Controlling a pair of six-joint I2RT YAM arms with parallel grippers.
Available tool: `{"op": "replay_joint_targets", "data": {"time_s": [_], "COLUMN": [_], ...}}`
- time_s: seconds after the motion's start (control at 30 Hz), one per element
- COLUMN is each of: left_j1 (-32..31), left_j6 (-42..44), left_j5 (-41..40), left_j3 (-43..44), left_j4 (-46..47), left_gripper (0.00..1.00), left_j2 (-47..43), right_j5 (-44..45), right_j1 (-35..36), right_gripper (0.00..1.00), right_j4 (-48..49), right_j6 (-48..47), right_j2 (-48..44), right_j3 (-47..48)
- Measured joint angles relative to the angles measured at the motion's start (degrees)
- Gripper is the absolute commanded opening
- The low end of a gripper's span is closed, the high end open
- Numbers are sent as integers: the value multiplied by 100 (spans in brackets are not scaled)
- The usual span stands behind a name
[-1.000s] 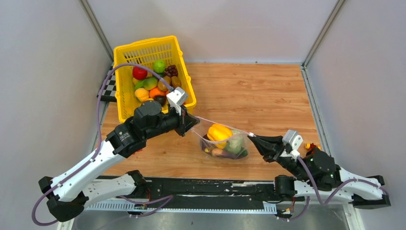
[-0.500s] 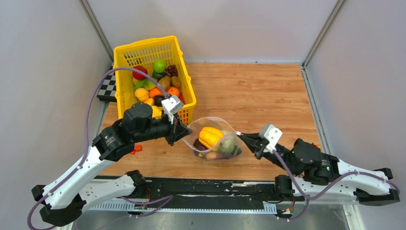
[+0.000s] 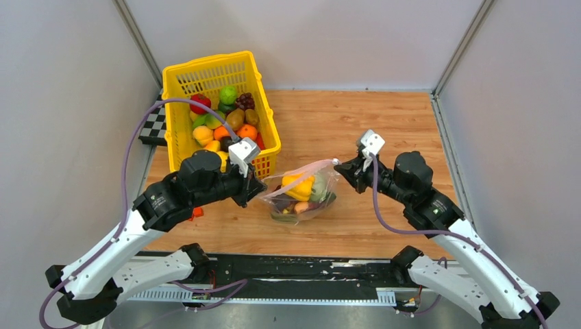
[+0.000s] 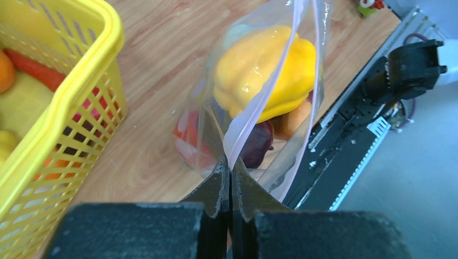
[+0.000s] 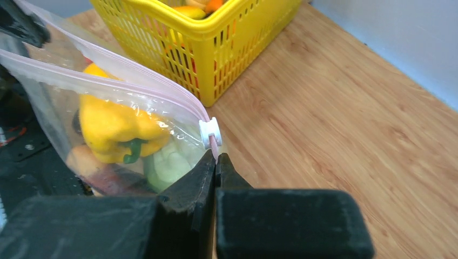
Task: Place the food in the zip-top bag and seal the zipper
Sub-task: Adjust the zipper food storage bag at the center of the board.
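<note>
My left gripper (image 4: 230,167) and right gripper (image 5: 216,162) each clench an end of the zipper (image 4: 253,110), the bag (image 3: 301,204) slung between them beside the basket (image 3: 205,65). Floppy, slick film sags with food (image 3: 301,186); the stiffer strip looks the safest hold.

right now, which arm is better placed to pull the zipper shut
Right. The right gripper pinches the zipper just beside its white slider; the left gripper only pins the far end, likely as anchor.

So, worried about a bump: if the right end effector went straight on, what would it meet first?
Probably the white slider of the zip-top bag whose zipper the right end effector pinches, just ahead of its tips; beyond that the yellow basket, though depth is unclear.
</note>
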Motion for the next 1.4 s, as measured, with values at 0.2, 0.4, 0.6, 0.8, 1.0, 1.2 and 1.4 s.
{"op": "replay_joint_targets", "data": {"time_s": [0.2, 0.4, 0.6, 0.8, 1.0, 1.2, 1.4], "left_j1": [2, 2, 2, 9, 11, -212, -743], "left_j6": [120, 339, 603, 835, 1016, 1281, 1670], "left_j5": [-369, -619, -881, -911, 251, 850, 833], "left_j3": [33, 269, 758, 894, 883, 1169, 1220], "left_j4": [-107, -192, -323, -70, 1237, 1917, 2013], "left_gripper": [20, 56, 78, 82, 80, 81, 80], "left_j2": [157, 389, 350, -68, 103, 1405, 2164], "right_j5": [-1504, -2096, -2159, -2159, -2179, -2319, -2468], "right_j1": [-688, -706, -706, -717, -719, -754, -785], "right_gripper": [0, 0, 0, 0, 0, 0, 0], "right_j4": [461, 682, 772, 855, 929, 946, 944], "right_j6": [308, 385, 422, 463, 503, 527, 546], "right_j2": [96, 138, 144, 197, 190, 173, 114], "right_j3": [-13, -76, -76, -87, -157, -168, -170]}}
